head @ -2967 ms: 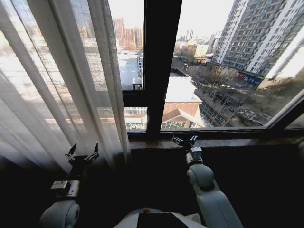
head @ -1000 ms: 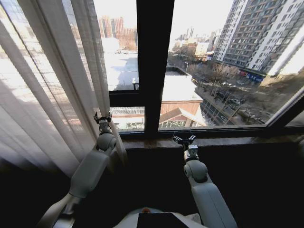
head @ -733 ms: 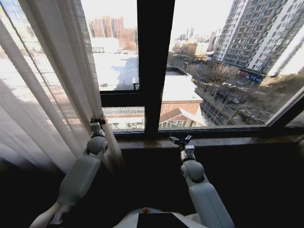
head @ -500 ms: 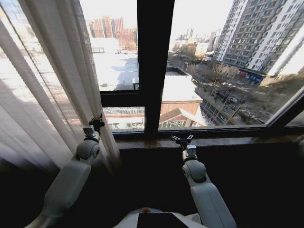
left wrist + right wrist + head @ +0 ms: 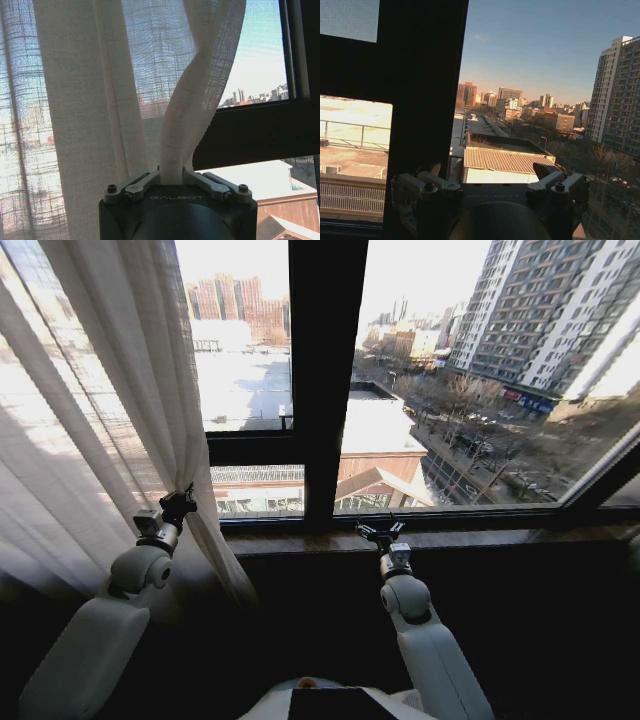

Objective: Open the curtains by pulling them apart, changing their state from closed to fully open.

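My left gripper (image 5: 178, 506) had its jaws clamped on the curtains (image 5: 90, 420), bunched at the far left; centre and right glass was bare. My right gripper (image 5: 381, 533), unclenched, idled by the sill. Nearly open.

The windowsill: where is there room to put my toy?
The sill is bare from the right gripper out to the right corner. Left of that gripper a short bare stretch runs to the curtain. There it is crowded: the left gripper pinches the curtain's edge.
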Robot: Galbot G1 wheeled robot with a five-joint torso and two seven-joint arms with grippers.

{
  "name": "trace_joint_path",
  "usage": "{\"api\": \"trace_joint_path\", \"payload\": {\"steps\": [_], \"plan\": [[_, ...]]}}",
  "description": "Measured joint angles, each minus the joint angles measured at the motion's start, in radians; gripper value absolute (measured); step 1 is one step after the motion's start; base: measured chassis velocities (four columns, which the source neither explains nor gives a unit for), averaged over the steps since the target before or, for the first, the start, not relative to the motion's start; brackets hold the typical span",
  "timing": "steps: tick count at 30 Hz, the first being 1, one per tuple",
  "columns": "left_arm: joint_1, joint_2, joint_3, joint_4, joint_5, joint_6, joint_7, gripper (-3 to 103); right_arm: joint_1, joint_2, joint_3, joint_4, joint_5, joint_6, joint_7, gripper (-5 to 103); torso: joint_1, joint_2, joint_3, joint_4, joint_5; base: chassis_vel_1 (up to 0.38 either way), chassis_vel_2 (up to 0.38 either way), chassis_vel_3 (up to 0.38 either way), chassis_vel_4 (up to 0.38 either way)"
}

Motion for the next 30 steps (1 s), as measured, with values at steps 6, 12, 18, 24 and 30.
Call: {"api": "trace_joint_path", "payload": {"steps": [6,12,18,24,30], "plan": [[0.028,-0.001,-0.014,-0.019,-0.003,-0.002,0.002,0,-0.011,-0.007,-0.022,0.017,-0.018,-0.003,0.001,100,0.0,0.0,0.0,-0.0002,0.0001,0.0,0.0,0.0,0.0],[0.072,-0.003,-0.034,-0.054,-0.003,-0.009,0.002,0,-0.018,-0.017,-0.043,0.034,-0.018,-0.003,0.002,100,0.0,0.0,0.0,0.0,0.0002,0.11,0.113,-0.102,-0.121],[0.111,-0.003,-0.056,-0.079,-0.003,-0.018,0.004,0,-0.03,-0.016,-0.058,0.046,-0.018,-0.003,0.002,100,0.0,0.0,0.0,0.0,0.0,0.218,0.226,-0.216,-0.23],[0.142,-0.017,-0.075,-0.102,-0.001,-0.021,0.003,0,-0.041,-0.022,-0.06,0.062,-0.018,-0.003,0.002,100,0.0,0.0,0.0,0.0,0.0003,0.293,0.3,-0.29,-0.285],[0.178,-0.03,-0.106,-0.138,0.002,-0.021,-0.001,0,-0.048,-0.026,-0.068,0.084,-0.017,-0.002,0.002,100,0.0,0.0,0.0,0.0002,0.0,0.34,0.35,-0.347,-0.337]]}}
